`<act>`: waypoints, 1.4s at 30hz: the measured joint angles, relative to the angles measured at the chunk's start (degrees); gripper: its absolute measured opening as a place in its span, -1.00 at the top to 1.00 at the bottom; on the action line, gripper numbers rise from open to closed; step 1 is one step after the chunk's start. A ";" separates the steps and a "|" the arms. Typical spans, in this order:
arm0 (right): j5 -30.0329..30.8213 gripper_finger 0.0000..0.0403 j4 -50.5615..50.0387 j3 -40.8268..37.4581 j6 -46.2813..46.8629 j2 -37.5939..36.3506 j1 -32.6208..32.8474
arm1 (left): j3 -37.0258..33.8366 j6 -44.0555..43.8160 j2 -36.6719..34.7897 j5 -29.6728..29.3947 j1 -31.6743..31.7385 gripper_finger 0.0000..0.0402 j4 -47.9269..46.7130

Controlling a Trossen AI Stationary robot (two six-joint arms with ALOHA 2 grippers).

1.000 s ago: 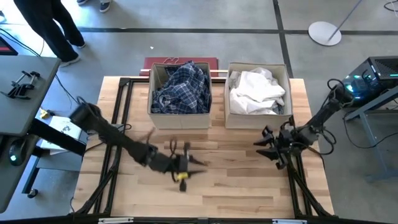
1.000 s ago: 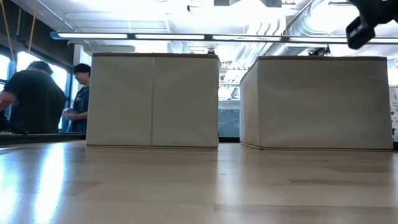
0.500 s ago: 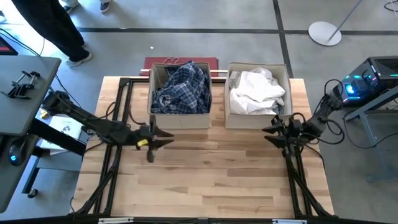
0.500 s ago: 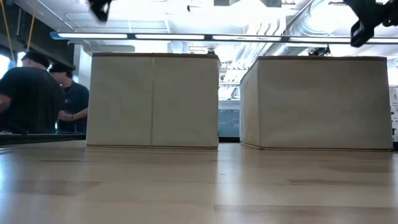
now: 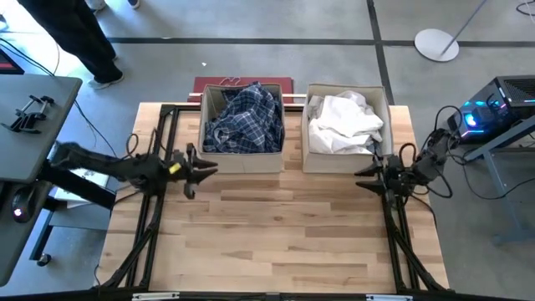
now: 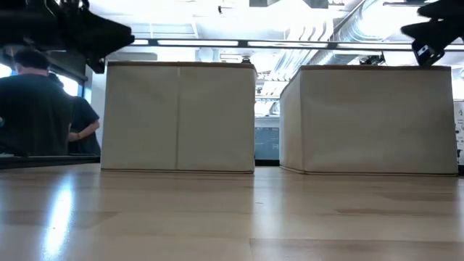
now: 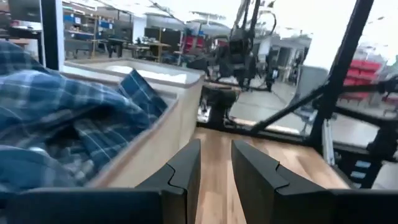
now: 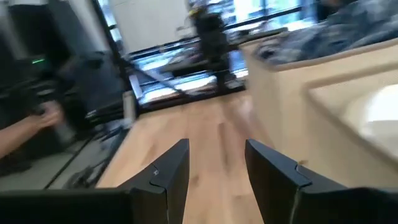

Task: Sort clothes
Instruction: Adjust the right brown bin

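Sorting looks done — plaid shirt [image 5: 242, 117] fills the left box [image 5: 242, 157], white shirts [image 5: 344, 122] the right box [image 5: 343, 159]; table [image 5: 276, 242] bare. Left gripper [image 5: 203, 165] and right gripper [image 5: 368, 174] — fingers spread, holding nothing.

Two beige fabric boxes [image 5: 241, 157] sit on a pale, light-brown wooden table [image 5: 276, 242] with visible plank grain. The left box holds a blue plaid shirt [image 5: 242, 117] in navy and lighter blue checks. The right box holds white clothes [image 5: 344, 121]. Both robot arms are black, the left arm [image 5: 125, 165] with a small yellow mark near its wrist. The floor [image 5: 276, 50] beyond is grey, with a dark red mat [image 5: 242, 82] behind the left box.
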 joint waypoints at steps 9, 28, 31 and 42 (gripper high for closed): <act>-3.13 0.28 6.93 -10.15 5.12 0.00 0.02 | -4.62 -3.15 -12.81 15.19 3.33 0.63 -5.27; 8.32 0.28 14.56 -14.65 -8.44 0.95 -0.81 | -6.68 8.20 -15.43 12.56 -1.23 0.99 -13.42; 7.65 0.28 16.36 -15.01 -9.90 0.90 -3.47 | -6.68 7.87 -15.44 12.38 -0.90 1.00 -13.39; -17.94 0.28 31.84 -18.80 -20.87 0.39 -28.18 | -6.62 7.81 -15.45 11.73 -0.85 1.00 -12.78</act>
